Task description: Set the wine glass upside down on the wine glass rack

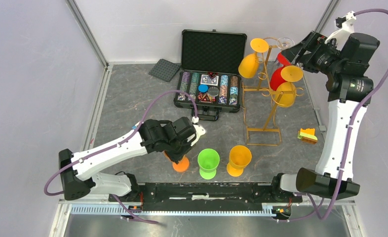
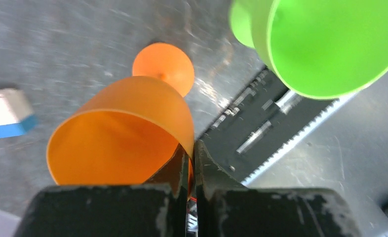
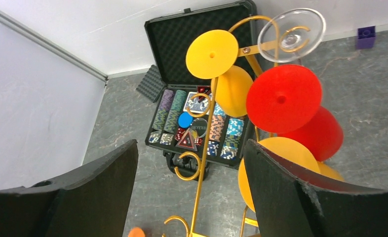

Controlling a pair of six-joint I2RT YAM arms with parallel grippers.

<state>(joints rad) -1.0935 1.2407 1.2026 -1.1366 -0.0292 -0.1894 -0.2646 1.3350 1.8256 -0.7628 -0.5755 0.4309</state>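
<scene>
An orange wine glass [image 2: 123, 133] fills the left wrist view, its open bowl towards the camera and its round foot beyond. My left gripper [image 2: 193, 153] is shut on the bowl's rim, one finger inside and one outside. From above, only the glass's foot [image 1: 180, 164] shows under the left gripper [image 1: 181, 147]. The gold wire wine glass rack [image 1: 263, 98] stands right of centre with several glasses hanging upside down. My right gripper [image 1: 305, 52] hovers open above the rack [image 3: 204, 148], holding nothing [image 3: 191, 143].
A green glass [image 1: 208, 162] and a yellow-orange glass [image 1: 239, 159] stand upright near the front edge, the green one [image 2: 325, 44] close to the held glass. An open black poker chip case [image 1: 212, 74] lies behind. A small yellow block [image 1: 307, 135] sits right of the rack.
</scene>
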